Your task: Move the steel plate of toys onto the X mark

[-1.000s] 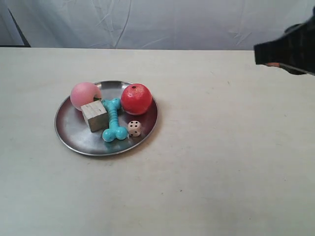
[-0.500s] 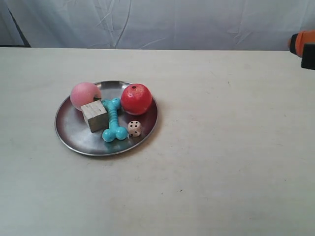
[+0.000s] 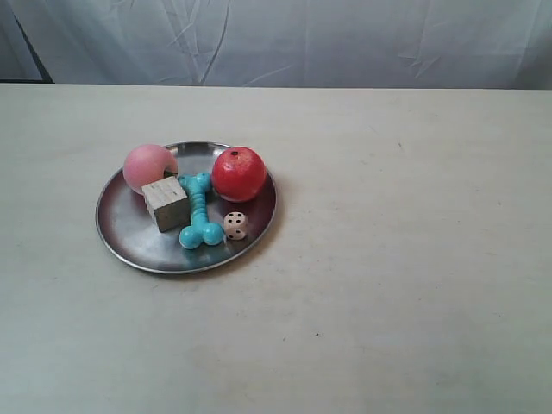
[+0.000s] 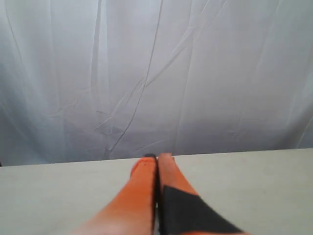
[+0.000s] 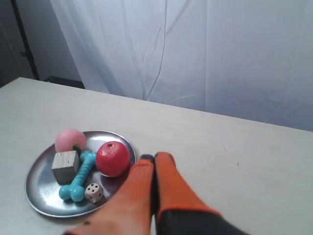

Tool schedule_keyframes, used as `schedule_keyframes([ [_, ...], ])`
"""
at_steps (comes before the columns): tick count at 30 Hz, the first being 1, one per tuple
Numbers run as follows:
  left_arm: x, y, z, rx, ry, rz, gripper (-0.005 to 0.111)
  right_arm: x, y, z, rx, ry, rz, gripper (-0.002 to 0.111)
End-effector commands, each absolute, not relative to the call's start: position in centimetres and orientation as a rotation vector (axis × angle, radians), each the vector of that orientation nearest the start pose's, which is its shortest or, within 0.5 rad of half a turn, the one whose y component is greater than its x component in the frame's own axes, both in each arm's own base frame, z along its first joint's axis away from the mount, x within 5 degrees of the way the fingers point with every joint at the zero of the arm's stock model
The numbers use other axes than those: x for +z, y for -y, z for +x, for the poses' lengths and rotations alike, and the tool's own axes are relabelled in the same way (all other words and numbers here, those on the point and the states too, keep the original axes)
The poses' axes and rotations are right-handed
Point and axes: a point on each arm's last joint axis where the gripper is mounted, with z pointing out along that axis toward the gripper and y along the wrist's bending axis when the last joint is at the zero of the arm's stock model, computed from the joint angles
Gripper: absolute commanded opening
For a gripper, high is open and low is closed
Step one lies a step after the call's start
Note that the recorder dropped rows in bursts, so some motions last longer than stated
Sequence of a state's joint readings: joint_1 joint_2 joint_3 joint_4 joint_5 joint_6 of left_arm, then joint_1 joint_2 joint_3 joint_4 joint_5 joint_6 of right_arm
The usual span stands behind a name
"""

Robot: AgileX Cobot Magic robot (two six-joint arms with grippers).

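Observation:
The steel plate rests on the table left of centre. On it are a pink peach, a red apple-like fruit, a pale wooden cube, a turquoise bone and a white die. A tiny dark mark lies far right of the plate; its shape is too small to tell. No gripper shows in the exterior view. My right gripper is shut and empty, raised well away from the plate. My left gripper is shut and empty, facing the curtain.
A white curtain hangs behind the table's far edge. Bare tabletop stretches to the right of and in front of the plate. A small dark speck sits on the near surface.
The arm at the exterior view's right edge has drawn back out of the frame. The plate and toys have not moved.

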State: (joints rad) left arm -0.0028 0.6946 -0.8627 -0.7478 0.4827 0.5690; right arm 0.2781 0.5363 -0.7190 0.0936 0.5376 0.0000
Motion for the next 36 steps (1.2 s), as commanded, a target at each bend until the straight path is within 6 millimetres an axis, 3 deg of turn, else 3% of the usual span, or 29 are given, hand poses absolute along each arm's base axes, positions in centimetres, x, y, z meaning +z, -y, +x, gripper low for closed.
schedule_keyframes([
  [1,38.8,2.6,12.6,-0.183,-1.771,0.294,0.0,31.7,-1.9,6.9,0.269,-1.792,-0.118,0.0],
  [6,33.8,2.0,11.2,-0.087,-1.846,0.304,0.0,25.3,-0.8,6.0,0.252,-1.612,0.073,0.0],
  [11,29.1,1.3,9.0,-0.029,-1.762,0.226,0.0,20.5,-0.4,5.6,0.234,-1.6,0.17,0.0],
  [18,22.8,1.0,6.5,-0.001,-1.716,0.189,0.0,19.9,-0.2,5.6,0.157,-1.636,0.152,0.0],
  [23,20.3,1.0,5.9,0.005,-1.719,0.193,0.0,19.8,-0.2,5.6,0.158,-1.647,0.151,0.0],
  [36,18.8,0.6,6.0,0.023,-1.774,0.142,0.0,19.8,-0.2,5.6,0.158,-1.647,0.151,0.0],
])
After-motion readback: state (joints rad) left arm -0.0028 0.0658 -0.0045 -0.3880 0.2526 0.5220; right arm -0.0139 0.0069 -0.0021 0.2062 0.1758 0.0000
